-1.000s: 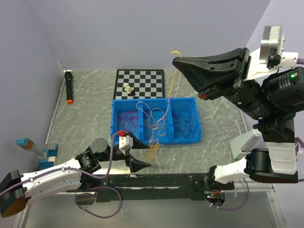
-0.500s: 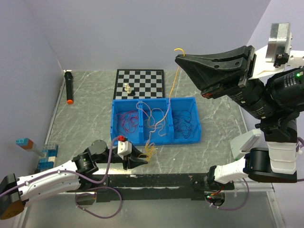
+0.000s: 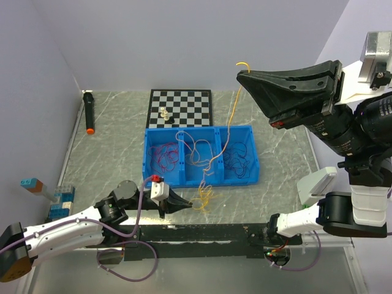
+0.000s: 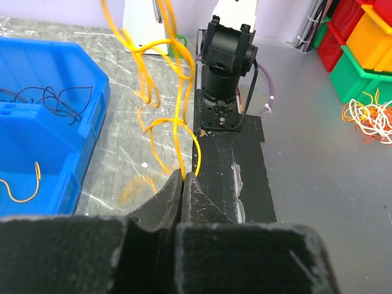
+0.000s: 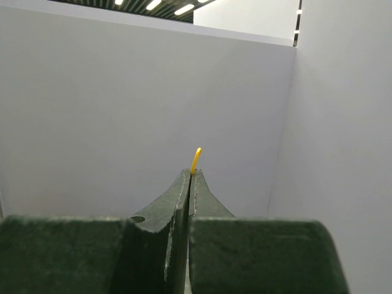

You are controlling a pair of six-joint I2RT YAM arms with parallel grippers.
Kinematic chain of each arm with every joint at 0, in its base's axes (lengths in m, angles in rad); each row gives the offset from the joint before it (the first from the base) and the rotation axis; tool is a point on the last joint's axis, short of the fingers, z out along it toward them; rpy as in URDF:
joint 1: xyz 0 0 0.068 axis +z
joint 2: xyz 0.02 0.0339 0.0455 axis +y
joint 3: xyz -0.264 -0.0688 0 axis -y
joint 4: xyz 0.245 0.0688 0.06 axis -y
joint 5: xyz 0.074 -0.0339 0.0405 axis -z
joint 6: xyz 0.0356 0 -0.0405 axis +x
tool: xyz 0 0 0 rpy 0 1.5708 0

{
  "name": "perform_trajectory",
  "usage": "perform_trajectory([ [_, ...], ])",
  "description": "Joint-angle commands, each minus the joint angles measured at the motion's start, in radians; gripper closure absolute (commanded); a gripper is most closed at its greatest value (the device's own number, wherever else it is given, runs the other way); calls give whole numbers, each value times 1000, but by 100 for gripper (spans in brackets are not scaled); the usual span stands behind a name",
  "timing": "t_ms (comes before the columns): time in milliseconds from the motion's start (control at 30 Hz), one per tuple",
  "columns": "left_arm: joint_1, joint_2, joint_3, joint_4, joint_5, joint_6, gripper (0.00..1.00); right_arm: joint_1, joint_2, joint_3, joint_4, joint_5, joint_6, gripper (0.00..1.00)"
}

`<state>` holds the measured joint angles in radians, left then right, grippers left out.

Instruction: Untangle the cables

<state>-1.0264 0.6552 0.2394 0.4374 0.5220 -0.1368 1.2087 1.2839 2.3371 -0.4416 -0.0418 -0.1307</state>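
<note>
- Orange-yellow cable [image 3: 228, 125]: hair-thin. Drawn almost straight from a loopy tail at the 6 o'clock edge of the blue bin [image 3: 251, 177], over the bin, up toward 1 o'clock.
- Remaining cables [image 3: 164, 158]: red, pale and dark, lying loose in the bin's compartments.
- Left end effector [image 3: 187, 206]: wide apart a second ago, now clenched on the tail loops.
- Right end effector [image 3: 240, 75]: grasps the cable's top end, held aloft.
- Judgement: the strand is pinned at both ends and ready to be drawn clear.

Grey marbled table [image 3: 116, 147] carries blue bin [image 3: 236, 180], chessboard [image 3: 187, 107], black marker [image 3: 89, 112].
</note>
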Motion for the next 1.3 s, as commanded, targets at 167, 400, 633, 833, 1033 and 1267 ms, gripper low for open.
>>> perform_trajectory([
  [167,58,-81,1,-367,191,700,99,6,-37,59,1,85,-76,100],
  [400,98,-98,14,-923,-31,1291,99,6,-138,79,61,311,-305,100],
  [633,147,-143,3,-1071,-45,1454,99,6,-225,54,225,459,-506,100],
  [833,169,-150,5,-1099,-25,1528,100,8,-261,70,254,428,-489,100],
  [1033,199,-173,69,-815,82,1149,99,6,-222,22,198,436,-439,100],
  [1267,224,-184,207,-529,134,778,99,8,-115,-33,159,419,-394,100],
])
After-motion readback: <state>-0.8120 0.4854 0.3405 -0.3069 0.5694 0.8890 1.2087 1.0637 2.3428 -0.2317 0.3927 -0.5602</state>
